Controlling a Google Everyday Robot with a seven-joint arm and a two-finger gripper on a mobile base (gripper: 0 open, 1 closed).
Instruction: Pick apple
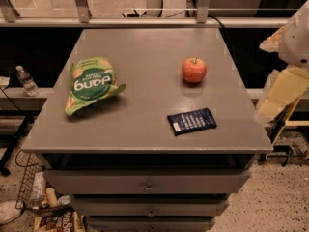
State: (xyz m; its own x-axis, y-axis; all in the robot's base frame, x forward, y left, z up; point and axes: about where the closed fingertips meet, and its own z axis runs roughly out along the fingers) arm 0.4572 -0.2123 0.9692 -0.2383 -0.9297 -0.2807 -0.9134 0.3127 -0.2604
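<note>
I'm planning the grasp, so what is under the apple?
The apple sits on the grey tabletop, with a reflection below it; the contact spot is hidden. The gripper is in view with the arm at the right edge.

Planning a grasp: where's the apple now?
Camera view: the apple sits right of centre on the table, behind the blue packet; the gripper is in view with the arm at right edge.

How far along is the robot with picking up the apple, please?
Nothing looks done: the apple sits untouched on the grey cabinet top, behind the dark blue packet. The gripper is in view with the white arm at the right edge. Reaching, grasping and lifting remain.
</note>
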